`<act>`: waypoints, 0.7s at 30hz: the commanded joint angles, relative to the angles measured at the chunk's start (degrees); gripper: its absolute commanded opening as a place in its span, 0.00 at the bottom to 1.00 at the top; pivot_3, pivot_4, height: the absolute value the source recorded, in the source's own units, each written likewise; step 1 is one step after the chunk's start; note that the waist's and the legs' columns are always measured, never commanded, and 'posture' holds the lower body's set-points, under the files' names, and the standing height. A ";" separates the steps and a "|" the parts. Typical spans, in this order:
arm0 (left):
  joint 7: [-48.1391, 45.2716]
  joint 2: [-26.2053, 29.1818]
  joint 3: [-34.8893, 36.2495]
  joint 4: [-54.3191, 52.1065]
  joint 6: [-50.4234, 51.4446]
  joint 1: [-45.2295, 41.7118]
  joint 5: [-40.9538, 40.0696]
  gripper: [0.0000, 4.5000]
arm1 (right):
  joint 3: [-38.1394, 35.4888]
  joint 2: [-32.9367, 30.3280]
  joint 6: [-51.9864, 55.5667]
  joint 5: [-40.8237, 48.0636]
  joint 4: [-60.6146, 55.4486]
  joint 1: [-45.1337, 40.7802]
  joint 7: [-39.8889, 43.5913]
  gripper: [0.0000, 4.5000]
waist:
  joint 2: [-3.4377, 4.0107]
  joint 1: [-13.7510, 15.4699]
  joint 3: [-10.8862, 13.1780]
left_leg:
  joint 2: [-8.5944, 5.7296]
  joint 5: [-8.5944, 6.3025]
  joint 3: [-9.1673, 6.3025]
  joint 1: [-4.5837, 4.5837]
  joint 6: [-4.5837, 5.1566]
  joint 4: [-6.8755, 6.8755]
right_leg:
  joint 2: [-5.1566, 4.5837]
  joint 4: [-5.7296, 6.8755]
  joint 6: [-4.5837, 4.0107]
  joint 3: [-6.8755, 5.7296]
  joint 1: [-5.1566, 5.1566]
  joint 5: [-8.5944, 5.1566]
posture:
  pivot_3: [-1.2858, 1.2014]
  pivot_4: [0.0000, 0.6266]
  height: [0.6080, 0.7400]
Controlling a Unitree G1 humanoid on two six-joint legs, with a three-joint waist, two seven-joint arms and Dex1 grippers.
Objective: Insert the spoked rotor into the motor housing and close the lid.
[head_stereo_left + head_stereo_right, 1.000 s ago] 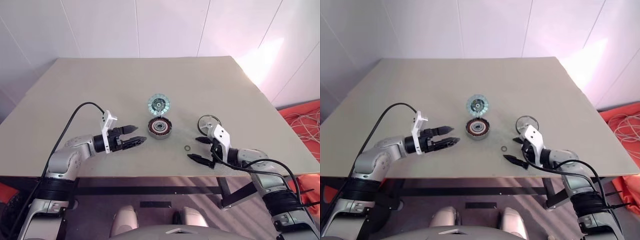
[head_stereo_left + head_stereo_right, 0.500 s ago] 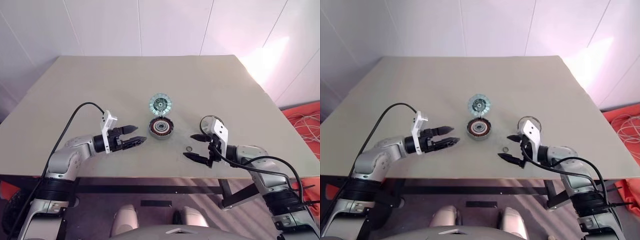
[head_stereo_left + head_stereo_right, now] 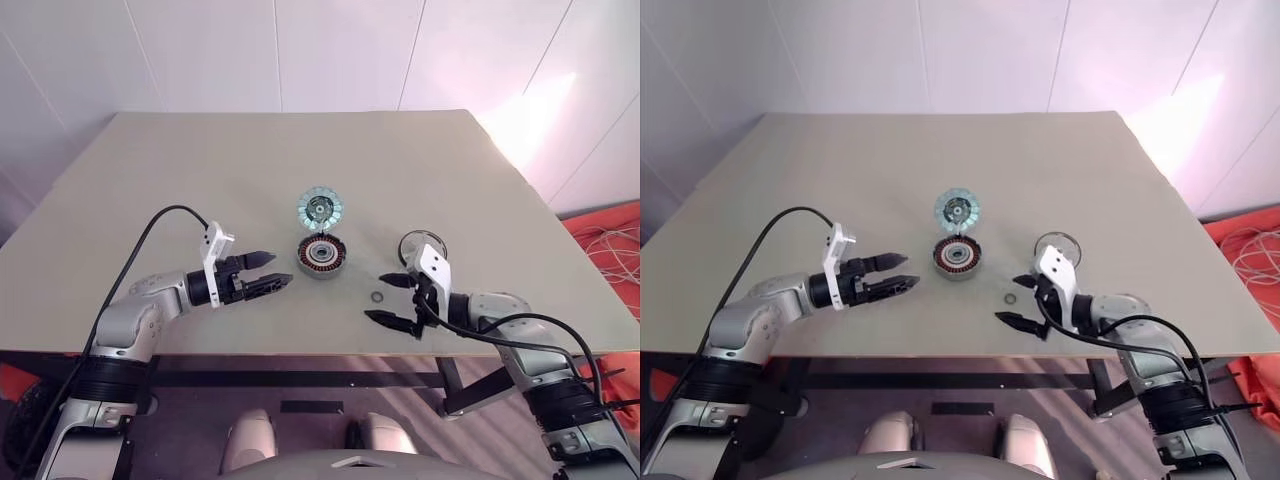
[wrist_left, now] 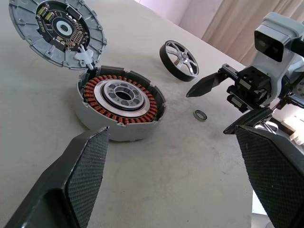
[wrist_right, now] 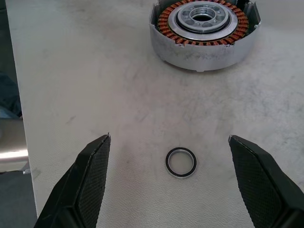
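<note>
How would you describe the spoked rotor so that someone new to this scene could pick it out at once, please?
On the beige table, find the round silver-grey motor housing with coppery windings near the middle. Toward the robot's right lies the spoked rotor, a dark-rimmed wheel with shiny spokes. It is far larger than the tiny metal ring nearby and, unlike the lid, open between its spokes.

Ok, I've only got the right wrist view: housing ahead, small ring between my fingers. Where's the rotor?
Observer: The rotor lies tilted on the table, to the right of the housing and apart from it.
Operator: And the lid?
Observer: The lid stands tilted open at the housing's far edge, with its segmented face towards the robot.
Operator: Left gripper?
Observer: The left gripper is open and empty, just left of the housing and pointing at it.
</note>
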 commanded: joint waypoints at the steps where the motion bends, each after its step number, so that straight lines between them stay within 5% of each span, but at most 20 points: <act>1: 0.18 0.35 1.27 -2.15 -0.67 -0.16 -0.69 1.00 | -0.01 1.10 -1.92 -0.40 2.13 -1.66 -0.15 1.00 | 0.00 0.00 0.00 | 0.00 0.00 0.00 0.00 0.00 0.00 | 0.00 0.00 0.00 0.00 0.00 0.00 | 0.52 0.00 1.00; 13: 0.04 0.72 1.39 -1.74 -0.94 -0.65 -0.40 1.00 | -0.17 2.24 -3.64 -2.11 4.17 -1.13 -0.80 1.00 | 0.00 0.00 0.00 | 0.00 0.00 0.00 0.00 0.00 0.00 | 0.00 0.01 -0.01 0.00 0.01 0.00 | 0.52 0.00 1.00; 16: 0.06 0.64 1.34 -1.50 -1.11 -0.85 -0.31 1.00 | -0.75 1.54 -3.41 -1.81 3.55 -0.67 -0.51 0.87 | 0.00 0.00 0.00 | 0.00 0.00 0.00 0.00 0.00 0.01 | 0.00 0.01 -0.01 0.00 0.01 0.00 | 0.52 0.00 1.00; 21: 0.06 0.56 1.30 -1.14 -1.30 -1.17 -0.20 1.00 | -1.37 0.51 -3.69 -1.44 3.61 -0.43 -0.05 0.49 | 0.00 0.01 0.00 | 0.00 0.00 0.00 0.00 0.00 0.00 | 0.00 0.01 -0.01 0.00 0.01 0.01 | 0.52 0.00 1.00</act>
